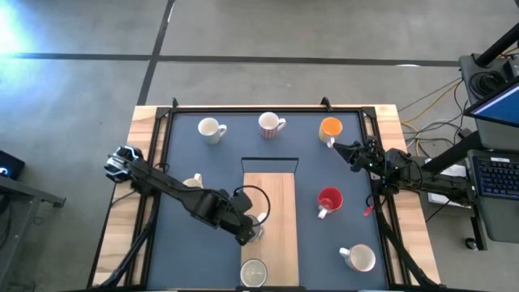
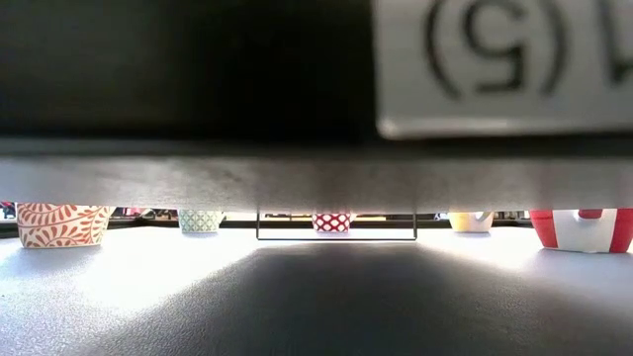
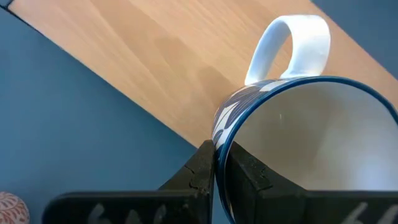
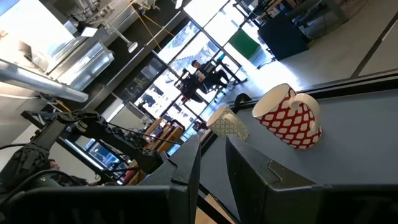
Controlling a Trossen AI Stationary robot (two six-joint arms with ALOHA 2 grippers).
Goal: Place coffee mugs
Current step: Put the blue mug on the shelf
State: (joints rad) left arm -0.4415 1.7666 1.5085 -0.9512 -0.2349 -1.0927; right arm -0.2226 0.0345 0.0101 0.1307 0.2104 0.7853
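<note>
My left gripper (image 1: 253, 232) reaches to the left edge of the wooden board (image 1: 276, 203) and is shut on a blue-rimmed patterned mug (image 3: 298, 143) whose white handle (image 3: 289, 46) points off to one side of the fingers. My right gripper (image 1: 339, 148) hovers just near of the orange mug (image 1: 330, 128), slightly open (image 4: 212, 158), touching nothing. Other mugs stand upright on the dark mat: a white one (image 1: 211, 130), a red-dotted one (image 1: 272, 124), a red one (image 1: 328, 200), a white one (image 1: 359, 258), one at the board's near end (image 1: 254, 273), and one half hidden behind my left arm (image 1: 193, 182). My left gripper pinches the mug's rim (image 3: 217, 140) about a quarter turn round from the handle, one finger inside the cup and one outside against the patterned wall. The fingers come from above, slanting from the table's left. The mug stays upright over the board's edge; whether its base is lifted, I cannot tell.
A black frame (image 1: 268, 108) borders the dark mat (image 1: 186, 154). The low view is mostly blocked by a dark bar close to the camera; only mug bottoms show under it (image 2: 332, 222). Cables and a laptop (image 1: 495, 174) sit off the table's right side.
</note>
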